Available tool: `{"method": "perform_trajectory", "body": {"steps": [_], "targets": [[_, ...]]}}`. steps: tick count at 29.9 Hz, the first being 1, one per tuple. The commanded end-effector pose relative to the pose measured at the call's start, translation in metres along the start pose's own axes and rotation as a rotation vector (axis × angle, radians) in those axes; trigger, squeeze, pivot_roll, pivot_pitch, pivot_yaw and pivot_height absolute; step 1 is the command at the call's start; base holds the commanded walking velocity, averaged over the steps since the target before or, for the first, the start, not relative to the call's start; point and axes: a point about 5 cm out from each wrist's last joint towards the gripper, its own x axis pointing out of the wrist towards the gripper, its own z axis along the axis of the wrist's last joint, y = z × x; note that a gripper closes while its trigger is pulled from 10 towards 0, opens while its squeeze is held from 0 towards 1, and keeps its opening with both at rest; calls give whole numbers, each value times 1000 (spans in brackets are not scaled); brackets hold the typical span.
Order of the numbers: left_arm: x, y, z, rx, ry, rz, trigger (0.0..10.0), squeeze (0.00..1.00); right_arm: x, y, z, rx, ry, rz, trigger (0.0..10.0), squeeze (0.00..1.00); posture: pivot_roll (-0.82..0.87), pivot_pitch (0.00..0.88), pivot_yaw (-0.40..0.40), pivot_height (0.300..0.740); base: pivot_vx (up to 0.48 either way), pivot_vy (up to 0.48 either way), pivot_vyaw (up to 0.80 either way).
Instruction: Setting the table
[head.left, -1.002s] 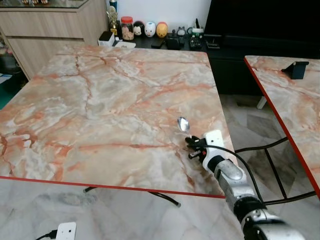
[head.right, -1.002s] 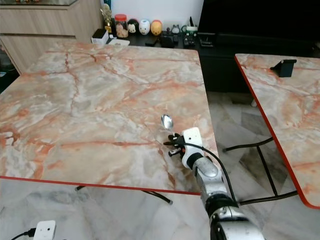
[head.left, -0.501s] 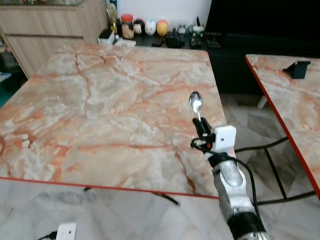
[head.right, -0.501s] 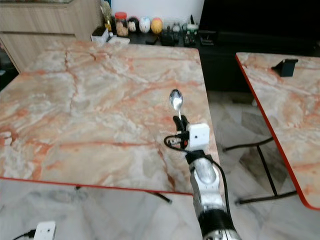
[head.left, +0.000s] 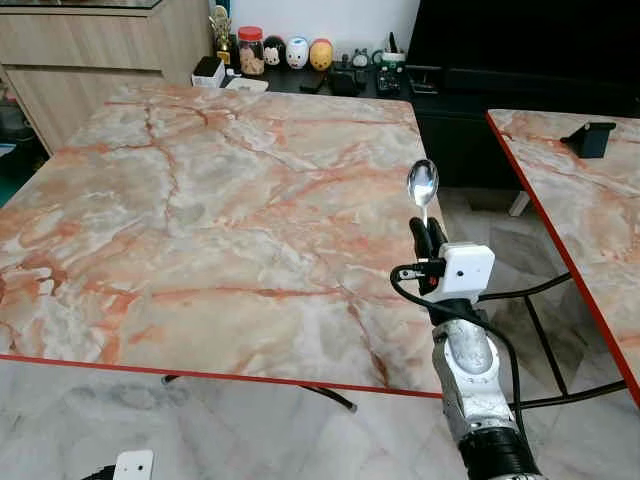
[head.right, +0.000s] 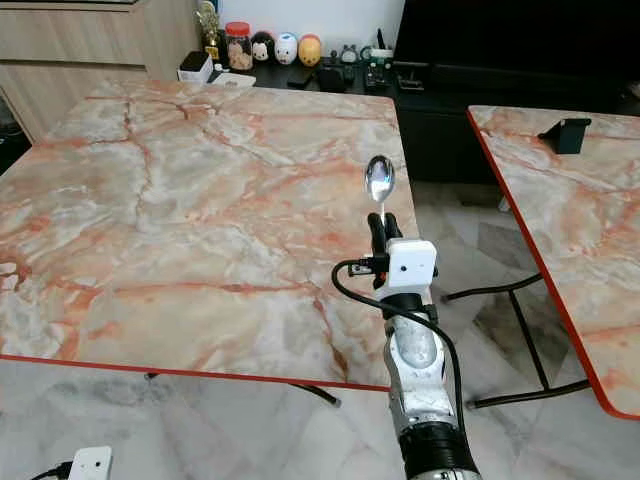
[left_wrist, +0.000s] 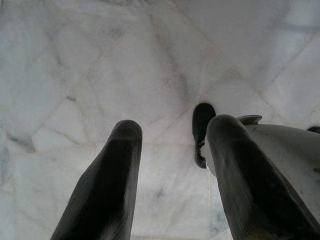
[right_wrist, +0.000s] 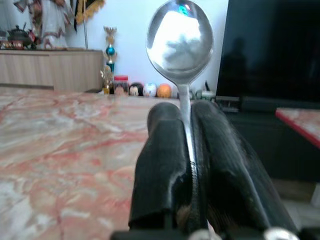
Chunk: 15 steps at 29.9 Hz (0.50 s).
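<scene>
My right gripper (head.left: 426, 232) is shut on the handle of a metal spoon (head.left: 422, 184), holding it upright above the right edge of the marble table (head.left: 200, 200), bowl end up. In the right wrist view the spoon (right_wrist: 181, 40) rises between the two black fingers (right_wrist: 165, 165), its bowl facing the camera. My left gripper (left_wrist: 170, 150) hangs over the pale tiled floor with its fingers (left_wrist: 107, 185) apart and nothing between them.
A second marble table (head.left: 580, 200) stands to the right across a gap of floor. A small dark stand (head.left: 592, 138) sits on it. Jars and figurines (head.left: 290, 52) line a low dark cabinet behind the table. A wooden sideboard (head.left: 100, 50) stands at the back left.
My right gripper has lifted the spoon off the tabletop and turned it upright, moving up and slightly right. The head camera has shifted a little.
</scene>
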Motion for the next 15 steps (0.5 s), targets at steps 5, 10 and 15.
{"method": "perform_trajectory", "body": {"steps": [5,10,15], "targets": [[0,-4,-3,1,10,-2,10000,0,-1,1,9,-14,-38,-33,10000,0,10,0,-76,740,0,0,0],[0,-3,-3,3,8,1,10000,0,0,4,10,-9,-36,-34,10000,0,15,0,-79,740,0,0,0],[0,-3,-2,19,4,5,10000,0,8,4,18,-3,-61,-47,10000,0,16,0,-80,740,0,-130,0]]}}
